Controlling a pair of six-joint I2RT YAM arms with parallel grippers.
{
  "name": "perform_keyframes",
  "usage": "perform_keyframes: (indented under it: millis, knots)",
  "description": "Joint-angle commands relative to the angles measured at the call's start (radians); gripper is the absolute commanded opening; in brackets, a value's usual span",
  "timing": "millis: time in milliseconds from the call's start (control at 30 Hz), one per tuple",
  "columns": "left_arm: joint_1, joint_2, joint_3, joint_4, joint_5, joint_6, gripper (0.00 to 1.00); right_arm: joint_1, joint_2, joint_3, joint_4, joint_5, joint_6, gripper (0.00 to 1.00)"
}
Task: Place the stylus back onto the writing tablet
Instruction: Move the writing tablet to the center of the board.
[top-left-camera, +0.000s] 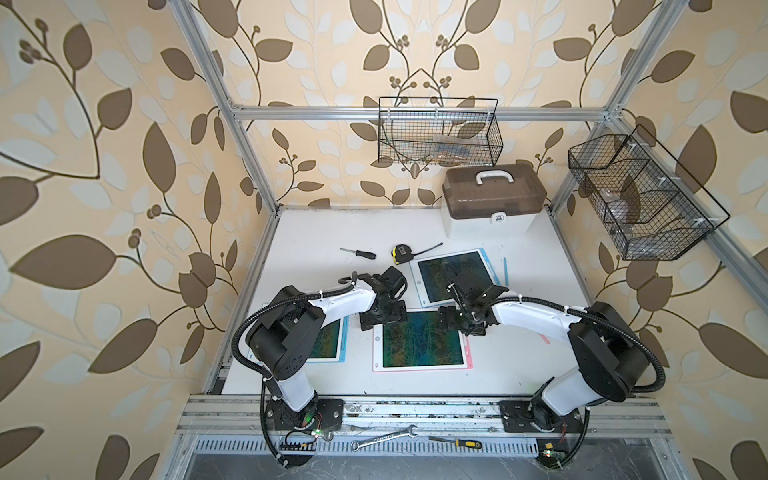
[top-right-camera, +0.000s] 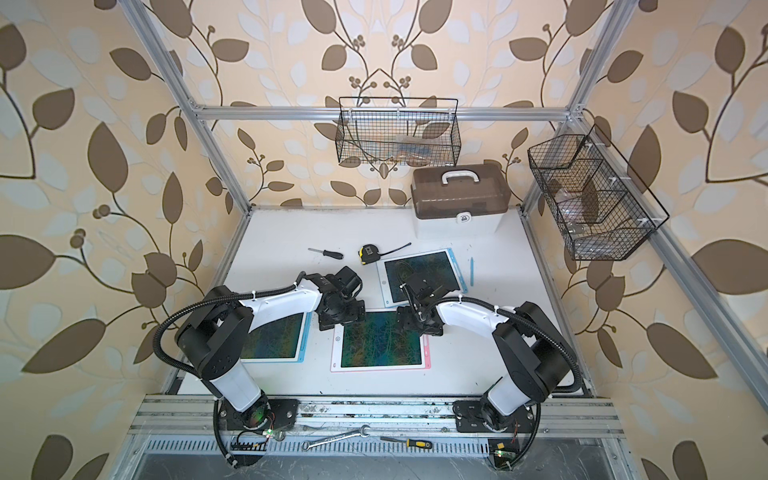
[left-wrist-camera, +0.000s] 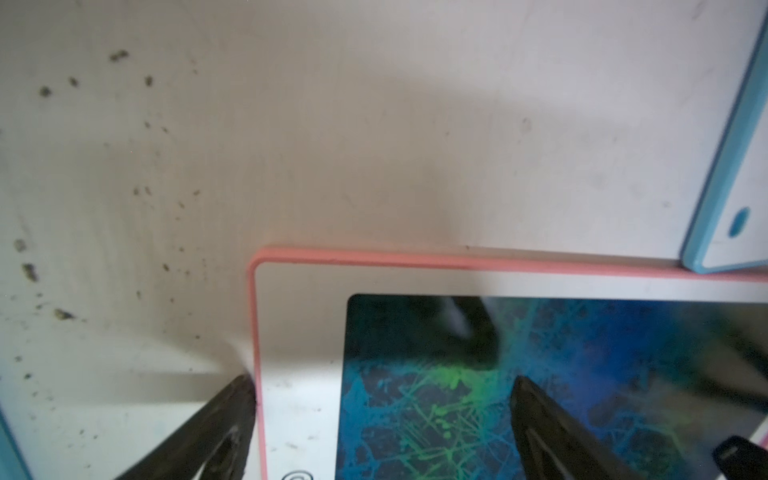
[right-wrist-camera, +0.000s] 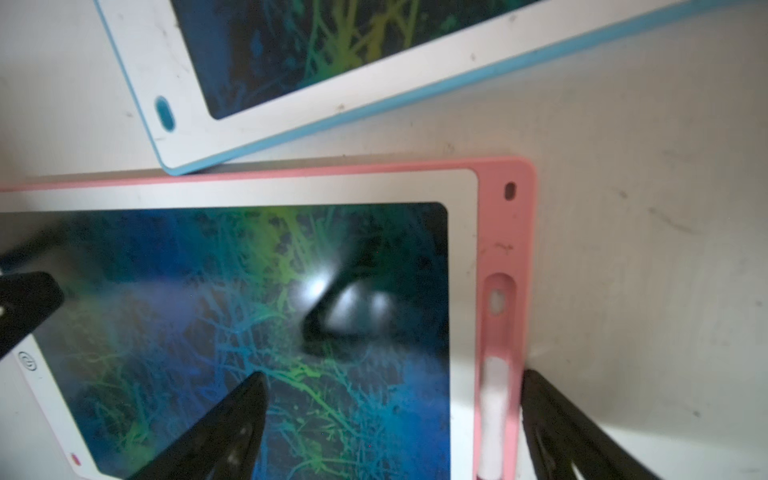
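White and faintly scuffed, the flat laminate desk (top-left-camera: 324, 232) fills a cell of aluminium bars backed by leaf-print wallpaper. On it the slim pink plastic stylus lies loose to the right of the pink-framed writing tablet (top-left-camera: 422, 340), whose empty moulded groove runs along the rim facing the desk's right edge. The tablet sits flat near the middle of the desk's front edge. The pen is not seated, so I judge the placing still to be done. The right gripper (right-wrist-camera: 394, 375) hangs over that rim with its black tapered fingers spread wide. One is above the glossy dark screen scribbled in green and blue, the other is outside the frame, and they hold nothing. The left gripper (left-wrist-camera: 384, 381) is equally wide and empty at the opposite edge, one finger just beside the matte pink border. Further back, a blue-framed writing tablet (top-left-camera: 453, 276) touches the pink frame with one corner. A thin pale-blue stylus (top-left-camera: 505, 270) lies loose just beside it toward the right edge; whether that one also needs returning I cannot tell. A third blue-edged tablet (top-left-camera: 332, 343) lies under the left arm. A black-and-yellow tape measure (top-left-camera: 400, 253) and a black-handled screwdriver (top-left-camera: 358, 252) lie mid-desk, and a brown-lidded white plastic box (top-left-camera: 492, 199) stands in the rear right corner.
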Motion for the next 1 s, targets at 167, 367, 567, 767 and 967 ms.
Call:
perform_keyframes:
  millis: [167,367,567,767,967]
  knots:
    - [0.013,-0.025,0.110,-0.188,-0.068,0.093,0.98,-0.040,-0.102,-0.056,0.009,0.012,0.073,0.95]
    - [0.011,-0.107,0.075,-0.135,-0.026,0.097,0.98,-0.016,-0.174,-0.123,-0.035,0.042,0.097,0.95]
    - [0.012,-0.187,0.055,-0.100,-0.022,0.081,0.98,0.075,-0.206,-0.162,-0.085,0.055,0.121,0.95]
    - [0.012,-0.219,0.045,-0.091,-0.020,0.059,0.98,0.102,-0.214,-0.180,-0.102,0.043,0.130,0.95]
    - [0.012,-0.255,0.003,-0.080,-0.009,0.035,0.98,0.134,-0.177,-0.177,-0.069,0.016,0.128,0.95]
